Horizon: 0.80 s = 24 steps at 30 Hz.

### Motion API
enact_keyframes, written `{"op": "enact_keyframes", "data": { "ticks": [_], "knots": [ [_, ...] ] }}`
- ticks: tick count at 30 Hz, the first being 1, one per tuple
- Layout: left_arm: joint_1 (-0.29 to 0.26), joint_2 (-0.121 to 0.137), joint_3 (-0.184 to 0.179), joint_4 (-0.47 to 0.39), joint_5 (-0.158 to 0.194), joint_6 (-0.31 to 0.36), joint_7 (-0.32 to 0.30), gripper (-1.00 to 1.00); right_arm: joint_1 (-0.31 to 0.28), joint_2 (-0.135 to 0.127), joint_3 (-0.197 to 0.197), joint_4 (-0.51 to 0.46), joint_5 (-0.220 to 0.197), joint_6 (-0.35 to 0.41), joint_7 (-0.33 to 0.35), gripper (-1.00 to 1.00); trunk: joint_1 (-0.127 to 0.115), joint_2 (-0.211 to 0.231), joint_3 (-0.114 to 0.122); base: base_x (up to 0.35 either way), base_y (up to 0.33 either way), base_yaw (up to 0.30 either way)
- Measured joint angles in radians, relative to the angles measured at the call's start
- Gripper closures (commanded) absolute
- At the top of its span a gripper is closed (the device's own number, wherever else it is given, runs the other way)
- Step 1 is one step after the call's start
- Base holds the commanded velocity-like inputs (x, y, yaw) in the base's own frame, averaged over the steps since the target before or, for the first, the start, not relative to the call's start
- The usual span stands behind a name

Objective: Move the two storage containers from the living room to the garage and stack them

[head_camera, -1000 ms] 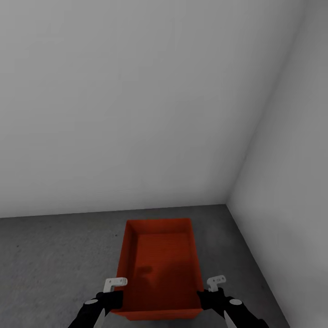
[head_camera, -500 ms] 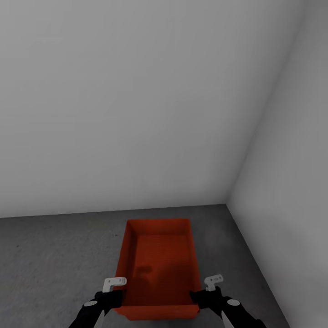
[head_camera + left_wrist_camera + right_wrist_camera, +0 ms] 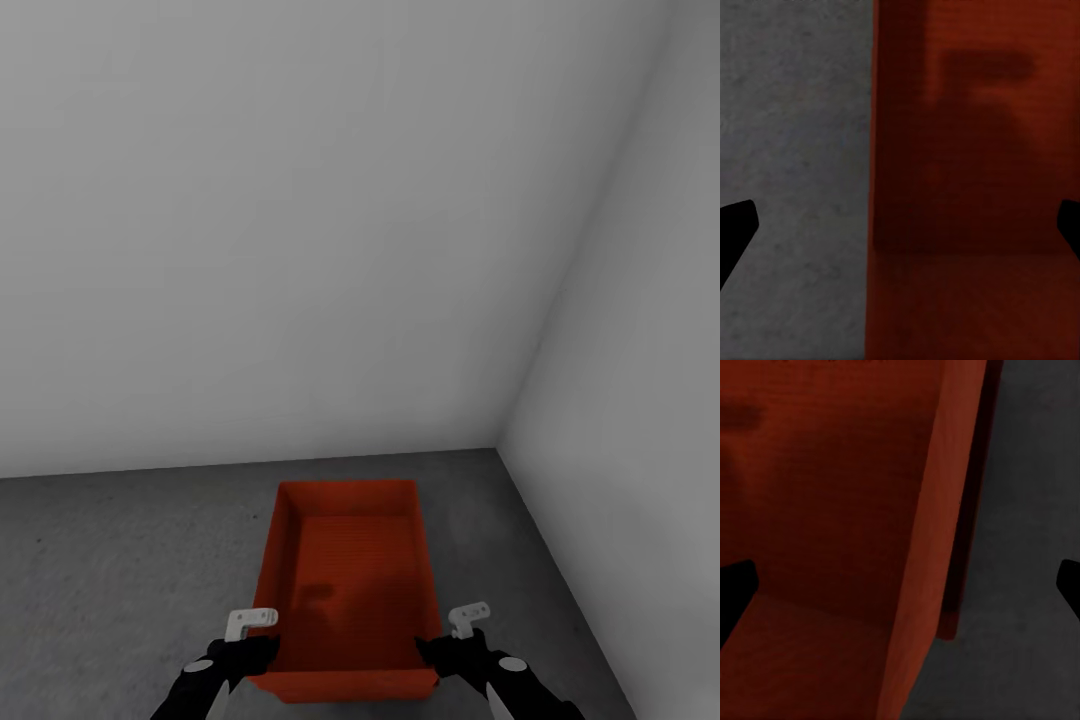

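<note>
Two orange-red storage containers stand stacked, open-topped, on the dark grey concrete floor (image 3: 120,570) of the garage, near the corner of two white walls. My left gripper (image 3: 256,650) is at the upper one's near left wall and my right gripper (image 3: 438,650) at its near right wall. In the left wrist view the upper container's wall (image 3: 945,187) runs between the left gripper's (image 3: 900,225) wide-apart black fingers. The right wrist view shows the right gripper (image 3: 900,585) straddling the thin wall (image 3: 937,547) in the same way. Both grippers are open, with no finger touching the containers.
A white back wall (image 3: 300,250) rises just beyond the containers and a white side wall (image 3: 640,420) closes the right. Bare concrete stretches to the left of the containers, and a narrow strip of floor (image 3: 480,520) lies between them and the side wall.
My right gripper has shifted a little inward toward the upper container's wall. The upper container's near right corner has also shifted slightly left. Over the last half second my left gripper's fingers opened.
</note>
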<state>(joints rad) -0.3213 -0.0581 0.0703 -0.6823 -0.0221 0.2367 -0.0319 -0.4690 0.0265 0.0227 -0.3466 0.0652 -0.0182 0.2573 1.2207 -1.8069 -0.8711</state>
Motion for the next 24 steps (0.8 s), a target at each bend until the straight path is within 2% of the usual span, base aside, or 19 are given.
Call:
{"op": "enact_keyframes", "data": {
  "ticks": [13, 24],
  "knots": [
    [0.0, -0.002, 0.0, 0.0, 0.002, 0.003, -0.001, -1.0, 0.0, 0.0, 0.0, 0.0, -0.001, 0.0, -0.001, -1.0, 0.0, 0.0, 0.0, -0.045, 0.0, 0.0],
    [0.0, -0.002, -0.001, 0.0, 0.003, 0.004, -0.001, -1.0, 0.0, 0.0, 0.0, 0.0, -0.001, 0.0, -0.001, -1.0, -0.042, 0.077, 0.034, -0.01, 0.0, 0.0]
  ]
}}
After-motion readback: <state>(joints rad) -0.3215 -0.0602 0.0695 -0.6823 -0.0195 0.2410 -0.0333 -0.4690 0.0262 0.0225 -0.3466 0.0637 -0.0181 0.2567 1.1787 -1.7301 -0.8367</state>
